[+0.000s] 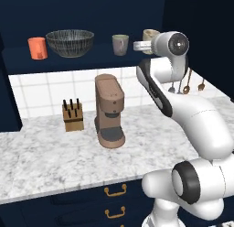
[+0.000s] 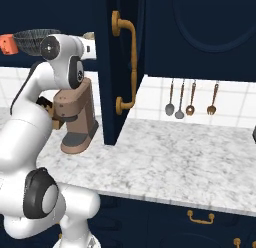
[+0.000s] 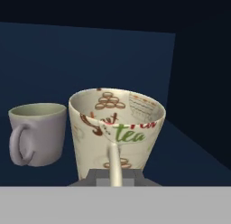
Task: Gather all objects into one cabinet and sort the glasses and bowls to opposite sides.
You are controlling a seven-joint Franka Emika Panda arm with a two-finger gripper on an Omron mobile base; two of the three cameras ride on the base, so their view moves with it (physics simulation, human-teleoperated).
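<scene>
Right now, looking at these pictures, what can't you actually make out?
- Cream patterned cup: left base view, mostly behind the arm's wrist.
- Gripper: hand view, fingertips lost behind the cup's handle and the bottom edge.
- Bowl: right base view, half hidden by the arm.
- Orange cup: cut by the left edge.

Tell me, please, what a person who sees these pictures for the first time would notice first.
First, the white arm reaching up to the navy cabinet shelf, its fingers at the handle of the cream patterned cup. Next on that shelf, going left: the grey-mauve cup, the wide striped bowl and the orange cup. Below, a brown coffee machine stands on the marble counter.
</scene>
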